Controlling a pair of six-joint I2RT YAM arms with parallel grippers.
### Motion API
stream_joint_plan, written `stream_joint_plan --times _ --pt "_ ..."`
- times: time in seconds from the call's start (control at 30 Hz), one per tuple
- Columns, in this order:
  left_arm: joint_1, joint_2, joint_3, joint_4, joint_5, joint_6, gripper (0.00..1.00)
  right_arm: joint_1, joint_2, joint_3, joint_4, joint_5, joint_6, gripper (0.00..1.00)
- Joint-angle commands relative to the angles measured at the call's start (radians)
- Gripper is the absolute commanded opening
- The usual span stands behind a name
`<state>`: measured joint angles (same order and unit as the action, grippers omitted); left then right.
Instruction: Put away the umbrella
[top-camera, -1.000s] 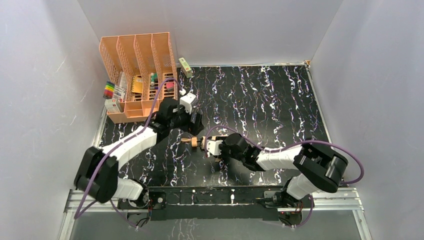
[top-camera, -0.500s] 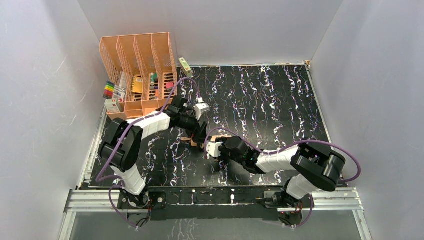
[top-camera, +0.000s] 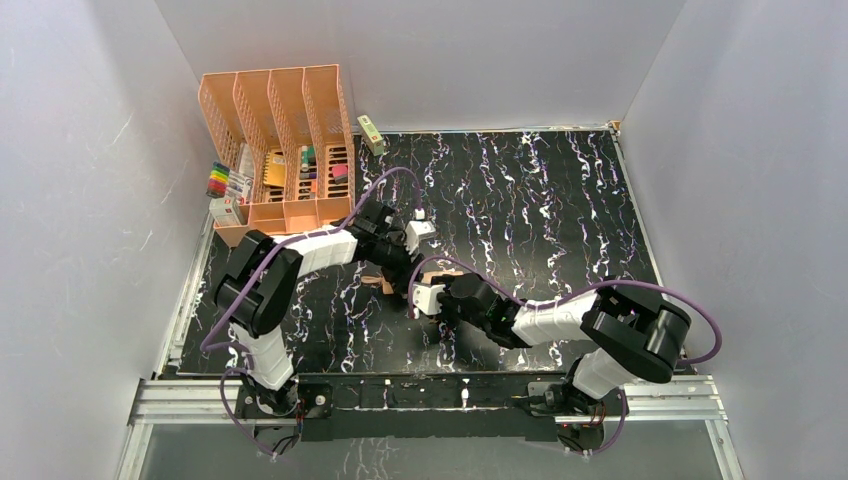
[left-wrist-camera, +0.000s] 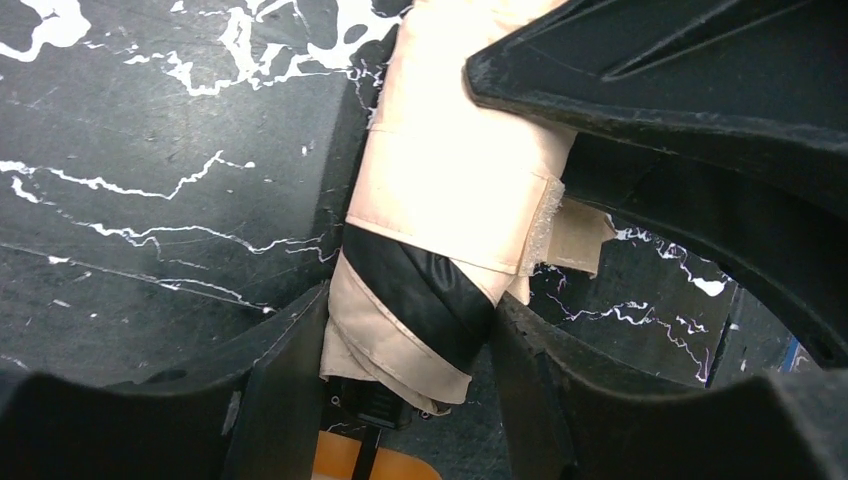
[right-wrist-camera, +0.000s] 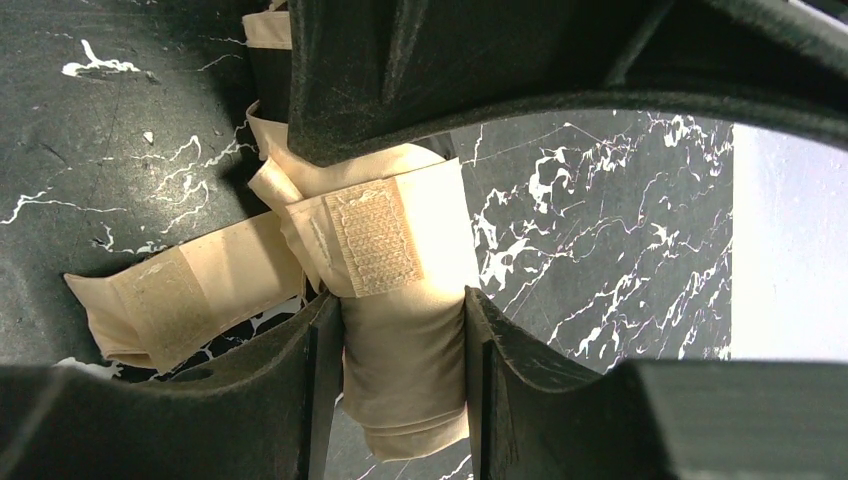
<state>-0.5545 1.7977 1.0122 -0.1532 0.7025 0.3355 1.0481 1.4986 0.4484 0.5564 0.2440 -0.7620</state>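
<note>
What moved: A moment ago the left pincer (left-wrist-camera: 410, 300) was up by the orange rack (top-camera: 280, 120). Now it is down over the umbrella (left-wrist-camera: 450, 180), right next to the right pincer (right-wrist-camera: 400, 300).
Left pincer: It was wide open before. Now its two fingers (left-wrist-camera: 280, 400) have come in and press on both sides of the umbrella, at the part with the black band (left-wrist-camera: 420, 290).
Right pincer: It has not moved. It is about half shut and squeezes the soft folded cloth of the umbrella.
Where the umbrella is: It lies on the desk (top-camera: 560, 200), between the fingers of both pincers at once. The two pincers are very close together.
Strap: The strap (right-wrist-camera: 180, 295) hangs loose to one side of the right pincer's fingers. A fuzzy sticky patch (right-wrist-camera: 375, 235) shows just past those fingers. The strap is not wrapped shut.
What this means: I think both pincers now share the umbrella, so it can be tidied or lifted. It is not put away yet. The rack is well away from both pincers.
Writing: I see no words on the umbrella. A small box (top-camera: 371, 133) far beyond the left pincer has a green label, too tiny to read.
</note>
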Motion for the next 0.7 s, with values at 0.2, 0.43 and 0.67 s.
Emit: stream_joint_plan --times 0.2,0.43,0.67 --pt "-0.103 -0.018 -0.062 -0.065 -0.226 0.044 0.28 0.005 -0.003 -0.041 -0.181 -0.04 0.084 0.33" --pt "-0.144 -0.06 -0.122 -0.076 -0.358 -0.022 0.17 0.005 -0.187 0.008 -0.278 -0.049 0.142 0.63" --pt "-0.172 -0.077 -0.145 -0.072 -0.463 -0.169 0.13 0.005 -0.457 0.056 -0.456 -0.039 0.561 0.65"
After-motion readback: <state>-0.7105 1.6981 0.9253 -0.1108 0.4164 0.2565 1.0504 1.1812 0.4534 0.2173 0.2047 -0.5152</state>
